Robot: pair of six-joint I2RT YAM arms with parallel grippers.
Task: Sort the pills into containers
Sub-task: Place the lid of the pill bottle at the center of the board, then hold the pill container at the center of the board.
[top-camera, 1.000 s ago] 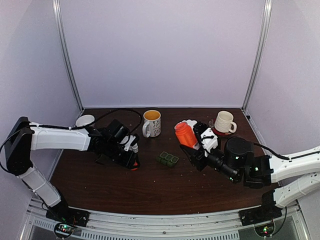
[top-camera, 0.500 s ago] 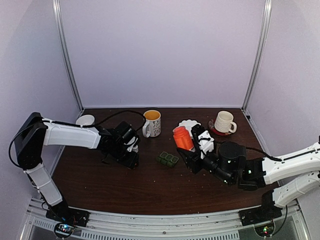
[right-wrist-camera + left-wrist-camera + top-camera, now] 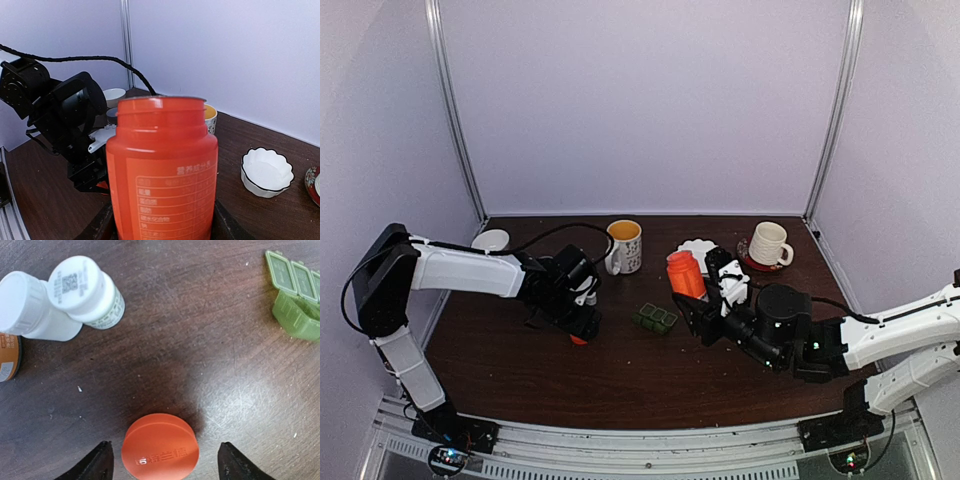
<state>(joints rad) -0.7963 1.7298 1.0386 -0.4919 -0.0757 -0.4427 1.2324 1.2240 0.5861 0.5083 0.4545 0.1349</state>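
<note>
At left, the left end effector hangs over the dark wooden bench, its jaws spread wide on either side of a round orange plastic cap lying flat, gripping nothing. Near centre sits the small dark-green plastic pill box, lids flipped open. At right, the right end effector grips an uncapped orange plastic bottle, upright, just beside the box. Tipped too fast, the bottle could shower pills past the small compartments or nudge the light box aside. Whether the compartments or the bottle hold anything cannot be told. Two white plastic bottles near the cap are capped.
</note>
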